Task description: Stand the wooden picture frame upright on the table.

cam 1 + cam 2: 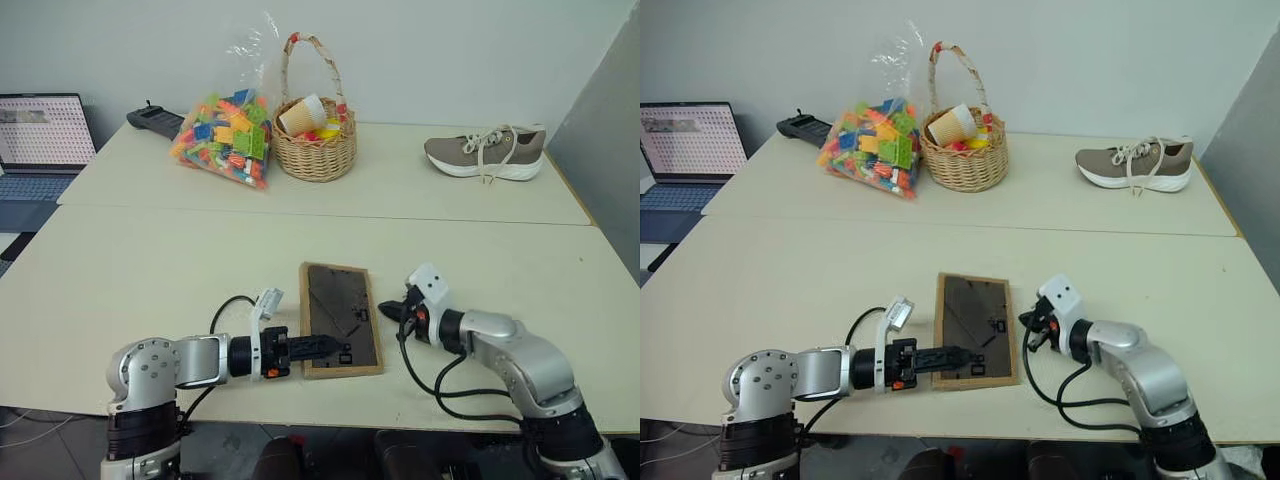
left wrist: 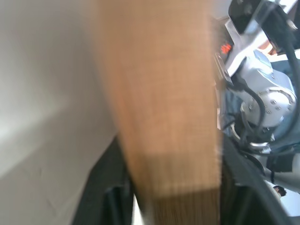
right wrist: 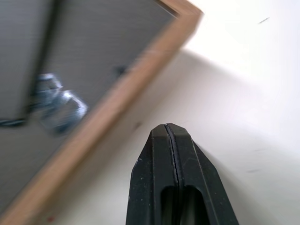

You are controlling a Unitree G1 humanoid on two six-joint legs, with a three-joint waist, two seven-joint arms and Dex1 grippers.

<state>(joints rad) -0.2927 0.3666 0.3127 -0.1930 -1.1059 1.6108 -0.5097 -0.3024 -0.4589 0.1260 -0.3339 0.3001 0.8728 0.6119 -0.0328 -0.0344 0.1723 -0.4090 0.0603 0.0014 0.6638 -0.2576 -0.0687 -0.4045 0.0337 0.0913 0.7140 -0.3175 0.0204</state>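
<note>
Wooden picture frame (image 1: 341,319) face-down on table (image 1: 150,270), left claw (image 1: 325,346) over it

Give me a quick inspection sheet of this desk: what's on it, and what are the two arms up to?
Surface: pale beige table in adjoining sections with thin seams.
Job's things: wooden picture frame lying flat near the front edge, dark back panel up, not yet standing.
Clutter: bag of colourful plastic blocks, wicker basket holding a paper cup, beige sneaker, dark remote-like device, all at the far side.
Grippers: left tool reaches over the frame's near left edge, one finger on either side of the wooden rail; right tool shut, low over the table just right of the frame.
Cables: black cables looping from both wrists.
Surroundings: open laptop at left, plain wall behind.
</note>
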